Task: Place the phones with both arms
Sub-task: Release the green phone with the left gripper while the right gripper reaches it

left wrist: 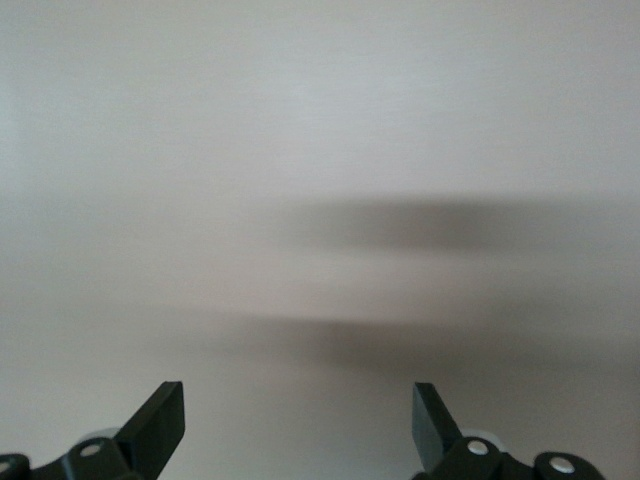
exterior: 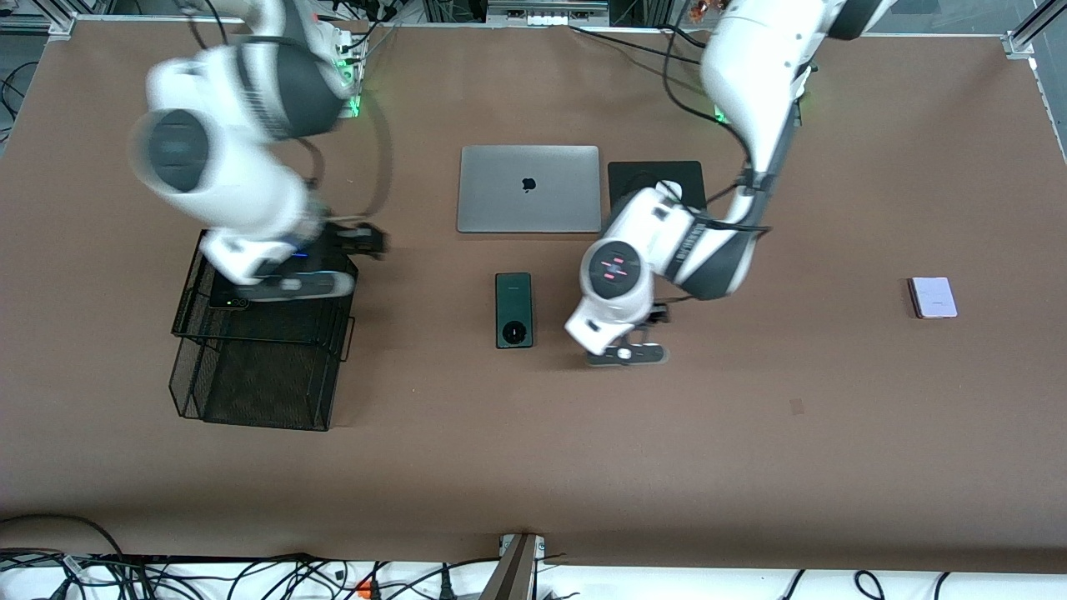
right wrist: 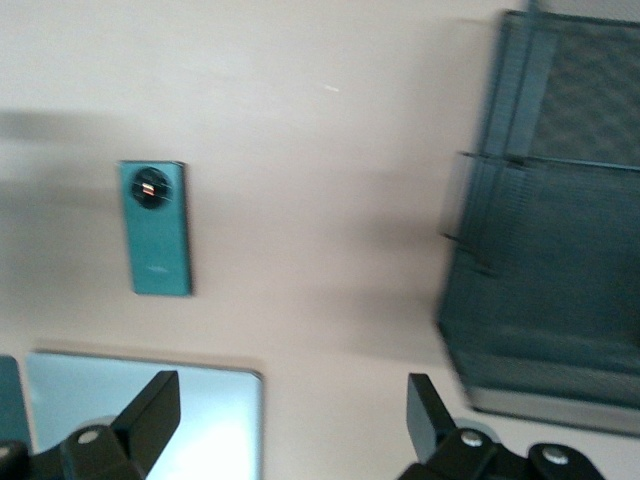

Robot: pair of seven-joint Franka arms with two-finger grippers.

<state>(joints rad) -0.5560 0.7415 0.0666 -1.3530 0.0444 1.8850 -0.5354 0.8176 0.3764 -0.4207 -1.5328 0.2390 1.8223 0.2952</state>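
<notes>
- Front view: brown table (exterior: 750, 433) takes up most of the picture; broad bare stretch along its near edge and at the left arm's end.
- Right arm (exterior: 225, 158) comes from its base at the table's top edge, elbow bent high, forearm angled down over the black mesh rack (exterior: 258, 367). Blurred.
- Left arm (exterior: 750, 92) drops from its base, bends at the elbow by the black mouse pad (exterior: 658, 179), wrist pointing down at bare table just beside the green phone.
- Mesh rack sits toward the right arm's end, nearer the camera than the grey laptop (exterior: 529, 189); a dark flat thing lies on its upper tier, part hidden by the arm, can't tell what it is.
- Laptop closed, mid-table, mouse pad just beside it.
- Dark green phone (exterior: 513, 310) w/ round camera ring lies flat, nearer the camera than the laptop, between rack and left wrist, room all round.
- Lilac-white phone (exterior: 933, 297) lies alone toward the left arm's end, well apart from everything.
- Right gripper (right wrist: 290, 410): over table beside the rack, fingers spread, nothing between.
- Left gripper (left wrist: 300, 420): over bare table, fingers spread, empty.
</notes>
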